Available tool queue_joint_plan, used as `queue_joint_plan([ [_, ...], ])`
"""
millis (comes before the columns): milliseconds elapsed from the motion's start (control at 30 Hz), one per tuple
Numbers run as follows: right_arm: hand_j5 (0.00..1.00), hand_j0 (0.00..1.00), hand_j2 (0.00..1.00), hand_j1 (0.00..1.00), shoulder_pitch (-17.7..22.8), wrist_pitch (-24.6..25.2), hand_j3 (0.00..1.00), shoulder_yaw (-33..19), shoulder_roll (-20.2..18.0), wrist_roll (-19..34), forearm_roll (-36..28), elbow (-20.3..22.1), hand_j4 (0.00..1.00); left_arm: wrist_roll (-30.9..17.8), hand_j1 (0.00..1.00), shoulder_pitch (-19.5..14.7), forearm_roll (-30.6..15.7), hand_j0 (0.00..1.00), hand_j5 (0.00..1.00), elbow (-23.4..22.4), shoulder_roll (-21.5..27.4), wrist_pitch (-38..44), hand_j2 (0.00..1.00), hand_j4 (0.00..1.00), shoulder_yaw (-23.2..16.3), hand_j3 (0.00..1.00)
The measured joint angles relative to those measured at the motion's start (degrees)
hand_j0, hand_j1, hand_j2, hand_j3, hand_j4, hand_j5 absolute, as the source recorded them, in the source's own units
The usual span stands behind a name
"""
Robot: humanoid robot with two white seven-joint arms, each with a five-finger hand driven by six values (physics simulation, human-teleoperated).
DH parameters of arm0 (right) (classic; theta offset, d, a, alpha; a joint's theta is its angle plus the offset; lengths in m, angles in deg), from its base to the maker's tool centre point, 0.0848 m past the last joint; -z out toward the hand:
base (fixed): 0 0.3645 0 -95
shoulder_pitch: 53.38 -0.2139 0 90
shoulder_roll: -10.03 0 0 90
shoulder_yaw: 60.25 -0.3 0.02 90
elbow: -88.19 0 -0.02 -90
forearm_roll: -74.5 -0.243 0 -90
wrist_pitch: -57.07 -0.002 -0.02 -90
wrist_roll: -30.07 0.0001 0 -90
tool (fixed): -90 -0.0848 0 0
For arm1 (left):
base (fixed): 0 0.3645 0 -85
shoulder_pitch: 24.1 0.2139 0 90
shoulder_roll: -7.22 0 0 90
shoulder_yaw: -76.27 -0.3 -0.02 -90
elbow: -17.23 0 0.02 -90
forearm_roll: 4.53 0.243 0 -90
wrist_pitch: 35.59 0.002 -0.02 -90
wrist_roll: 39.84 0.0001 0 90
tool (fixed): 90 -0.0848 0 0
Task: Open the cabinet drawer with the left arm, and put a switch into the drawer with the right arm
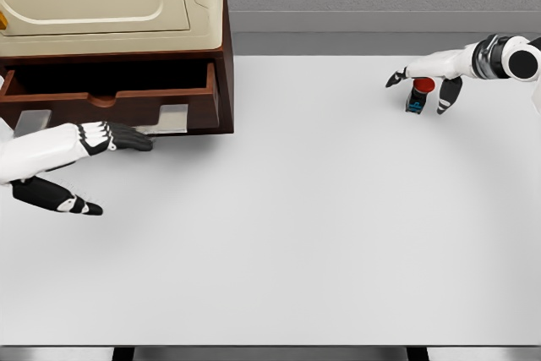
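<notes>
Tabletop: white, flat, filling most of the head view; a grey wall behind its far edge.

Cabinet: dark brown wood body with a cream top, standing at the far left corner of the tabletop. Partly cut off by the picture's upper and left edges.

Drawer: pulled out from the cabinet front, its dark interior visible. A pale metal handle hangs below the front panel.

Left hand: white arm entering from the left edge, dark fingers stretched out flat and reaching just under the drawer front, at the handle. Fingers extended, not clamped round anything that shows. The thumb hangs apart below, over the left side of the tabletop.

Switch: small dark box with a red button on top, upright on the tabletop near the far right corner, well apart from the cabinet.

Right hand: white arm entering from the right edge, hand lowered over the switch. Fingers spread on both sides of it, straddling it; whether they touch it cannot be told.
</notes>
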Motion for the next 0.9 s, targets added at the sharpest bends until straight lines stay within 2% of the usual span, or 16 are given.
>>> queue_joint_plan([
  [167,0.93,0.93,0.93,0.93,0.0,0.0,0.93,0.04,0.0,0.0,-0.01,-0.25,0.93,0.01,0.99,1.06,2.77,0.99,0.99,-0.48,-1.26,0.03,0.99,0.99,5.32,0.99],
  [267,0.87,0.87,0.87,0.87,0.0,0.0,0.87,0.03,0.05,0.0,-0.01,-0.29,0.87,0.01,0.99,1.58,4.07,0.99,0.99,-0.55,-2.16,0.02,0.99,0.99,6.96,0.99],
  [333,0.87,0.87,0.87,0.87,0.0,0.0,0.87,0.0,0.06,0.0,-0.02,-0.3,0.87,0.01,0.99,1.59,4.46,0.99,0.99,-0.57,-3.13,0.02,0.99,0.99,7.87,0.99],
  [567,0.87,0.87,0.87,0.87,-0.09,0.0,0.87,-0.08,0.08,0.0,-0.01,-0.31,0.87,0.01,0.99,2.47,4.81,0.99,0.99,-0.57,-4.2,0.02,0.99,0.99,9.34,0.99],
  [800,0.76,0.76,0.76,0.76,-0.09,0.0,0.76,-0.1,0.08,0.0,-0.01,-0.31,0.76,0.01,0.99,3.34,4.82,0.99,0.99,-0.43,-4.93,0.02,0.99,0.99,10.06,0.99],
  [900,0.74,0.74,0.74,0.74,-0.09,0.0,0.74,-0.15,0.08,0.0,-0.01,-0.31,0.74,0.01,0.99,3.34,4.81,0.99,0.99,-0.18,-5.2,0.02,0.99,0.99,10.5,0.99],
])
